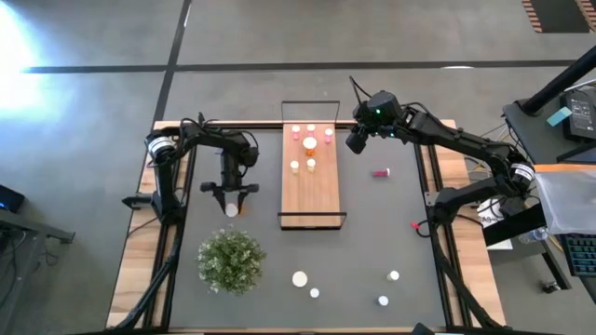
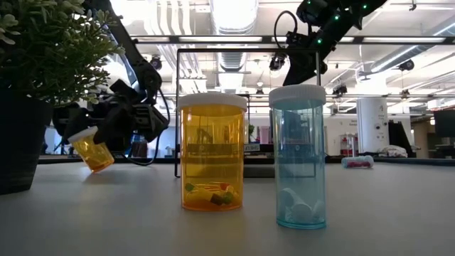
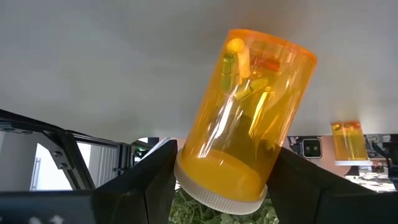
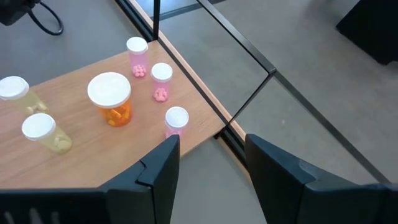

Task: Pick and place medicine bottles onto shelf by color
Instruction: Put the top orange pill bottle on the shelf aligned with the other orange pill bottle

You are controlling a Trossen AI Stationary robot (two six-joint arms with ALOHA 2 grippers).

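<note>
Orange bottle [image 3: 249, 118] sits clamped near its white cap between the left gripper's [image 1: 230, 193] fingers, tilted, hanging just above the mat left of the shelf [image 1: 312, 191]. Shelf lies to its right. Right gripper [image 1: 358, 140], fingers apart and empty, hovers past the shelf's far right corner.

The bottle [image 3: 245, 115] is orange with a white cap. The shelf [image 1: 312, 181] is light brown. The plant [image 1: 230, 261] is green.

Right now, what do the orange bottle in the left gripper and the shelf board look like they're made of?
Orange bottle: likely clear, glossy amber plastic; pills show through, highlights on its wall, white cap. Shelf: looks like matte light-brown wood, grain lines showing.
</note>
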